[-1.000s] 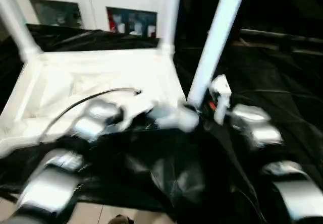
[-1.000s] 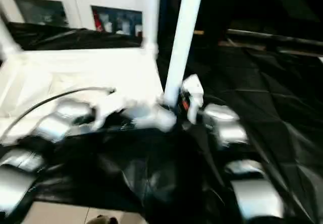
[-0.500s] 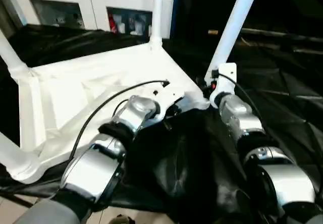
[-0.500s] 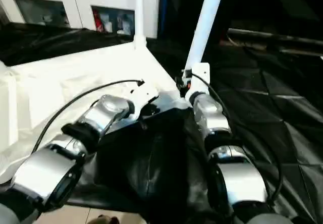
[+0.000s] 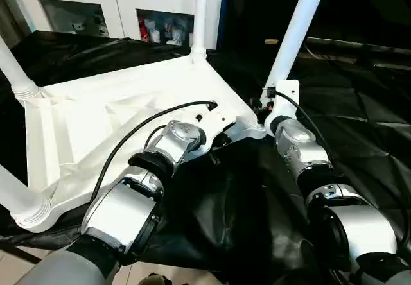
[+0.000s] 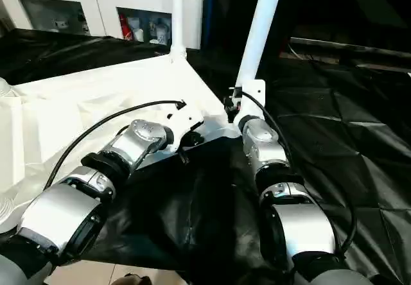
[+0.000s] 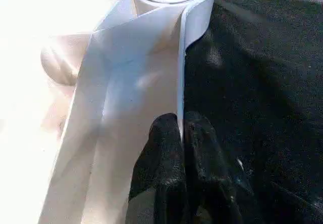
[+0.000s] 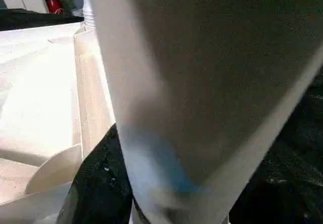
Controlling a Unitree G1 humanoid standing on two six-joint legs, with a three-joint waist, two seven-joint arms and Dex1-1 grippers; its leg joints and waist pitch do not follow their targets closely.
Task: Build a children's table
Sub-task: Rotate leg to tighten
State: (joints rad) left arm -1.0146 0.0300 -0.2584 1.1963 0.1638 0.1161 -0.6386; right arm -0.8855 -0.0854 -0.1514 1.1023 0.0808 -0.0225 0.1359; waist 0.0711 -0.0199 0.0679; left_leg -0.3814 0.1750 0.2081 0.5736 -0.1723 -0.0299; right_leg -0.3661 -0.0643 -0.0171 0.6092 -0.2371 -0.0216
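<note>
Tabletop (image 5: 115, 115) lies inverted on the black-draped surface (image 5: 359, 105), its thin rim pinched between the left fingers (image 7: 166, 148), while the right fingers, half-spread, clasp the nearest leg (image 5: 297, 34), which might bind if tilted.

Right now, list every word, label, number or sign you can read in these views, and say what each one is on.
None can be read.
The items in the cabinet behind the glass doors are too small to make out any print.
The tabletop and legs carry no visible markings.
</note>
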